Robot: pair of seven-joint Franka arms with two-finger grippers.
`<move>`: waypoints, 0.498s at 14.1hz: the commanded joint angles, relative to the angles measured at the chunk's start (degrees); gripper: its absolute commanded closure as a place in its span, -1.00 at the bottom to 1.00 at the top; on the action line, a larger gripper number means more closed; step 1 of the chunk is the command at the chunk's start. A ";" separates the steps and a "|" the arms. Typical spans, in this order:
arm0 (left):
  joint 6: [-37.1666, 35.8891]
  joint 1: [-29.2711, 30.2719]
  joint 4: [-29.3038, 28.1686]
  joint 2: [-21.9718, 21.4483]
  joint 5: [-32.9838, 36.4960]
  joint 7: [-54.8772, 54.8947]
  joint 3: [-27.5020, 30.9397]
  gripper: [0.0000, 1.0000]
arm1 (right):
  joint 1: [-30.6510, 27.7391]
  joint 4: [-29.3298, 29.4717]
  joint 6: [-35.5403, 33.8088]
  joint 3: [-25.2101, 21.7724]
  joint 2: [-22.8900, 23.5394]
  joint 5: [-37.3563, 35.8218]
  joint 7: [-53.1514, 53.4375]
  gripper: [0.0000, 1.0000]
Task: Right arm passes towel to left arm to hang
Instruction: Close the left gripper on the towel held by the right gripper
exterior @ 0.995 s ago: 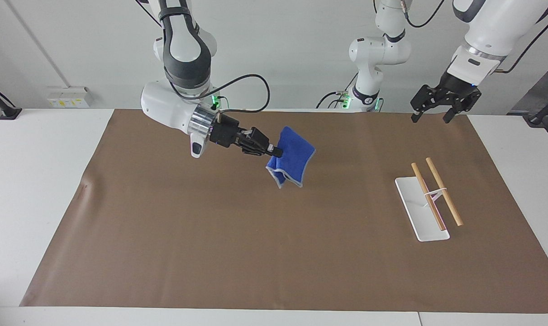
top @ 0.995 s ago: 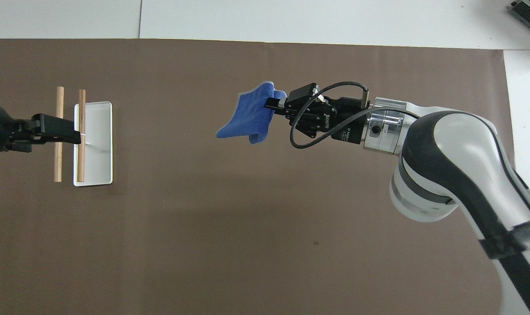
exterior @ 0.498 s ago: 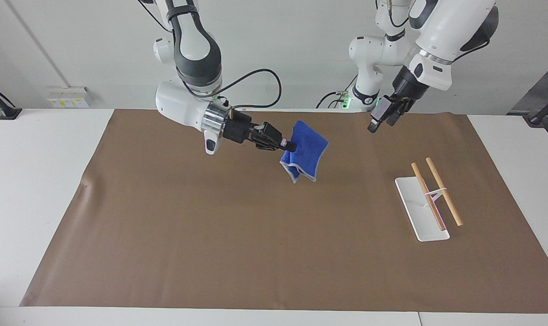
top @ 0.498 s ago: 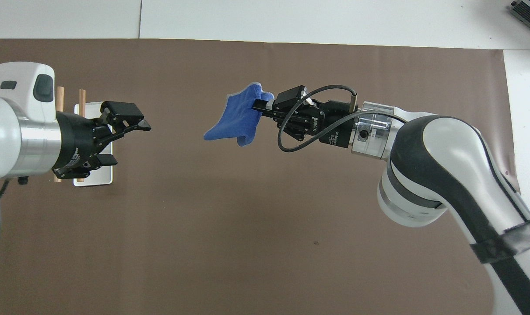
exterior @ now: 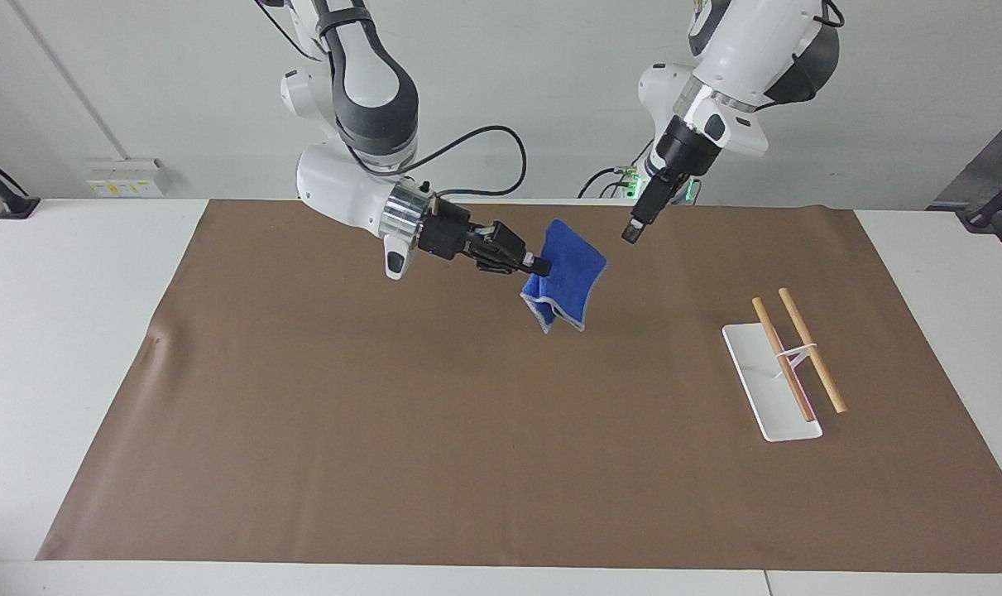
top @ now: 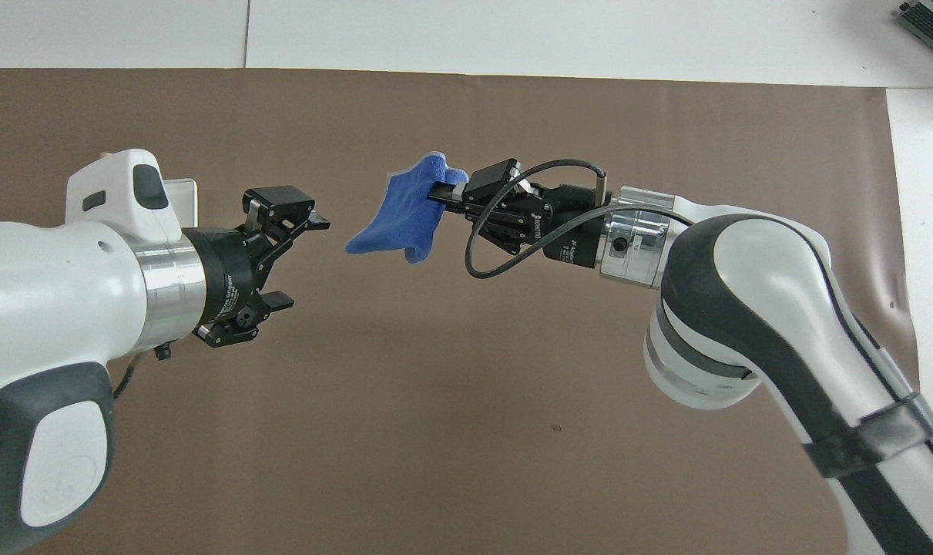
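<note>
The bright-blue towel (exterior: pixel 565 277) hangs folded in the air over the middle of the brown mat, pinched at one edge by my right gripper (exterior: pixel 540 266), which is shut on it. In the overhead view the towel (top: pixel 401 220) droops from the right gripper (top: pixel 439 193) toward my left gripper (top: pixel 303 262). The left gripper (exterior: pixel 633 232) is open and empty in the air. It points at the towel from the left arm's end, a short gap away and not touching it.
A hanging rack with a white base (exterior: pixel 757 372) and two wooden rods (exterior: pixel 811 352) stands toward the left arm's end of the brown mat (exterior: pixel 385 414). In the overhead view the left arm hides most of the rack; one corner of the rack's base (top: pixel 179 189) shows.
The left arm has swung from over the rack toward the towel, its gripper turned to face it. The right gripper has carried the towel a little toward the left arm's end.
</note>
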 commanded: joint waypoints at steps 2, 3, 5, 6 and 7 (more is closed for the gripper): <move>5.95 -1.84 -4.53 -2.22 -3.65 -6.38 0.83 -1.00 | -0.33 -0.17 0.80 0.54 -0.08 3.15 -2.55 1.00; 6.84 -1.92 -4.97 -2.14 -3.66 -9.62 0.83 -1.00 | -0.33 -0.17 0.88 0.54 -0.08 3.15 -2.55 1.00; 7.81 -3.41 -6.20 -1.79 -3.83 -12.20 0.83 -1.00 | -0.33 -0.25 1.06 0.54 -0.08 2.89 -2.55 1.00; 9.82 -3.85 -6.64 -1.09 -4.09 -13.69 0.83 -1.00 | -0.33 -0.25 1.06 0.54 -0.08 2.80 -2.46 1.00; 12.71 -4.82 -6.82 -0.12 -4.79 -16.57 0.83 -1.00 | -0.33 -0.25 1.06 0.54 -0.08 2.72 -2.46 1.00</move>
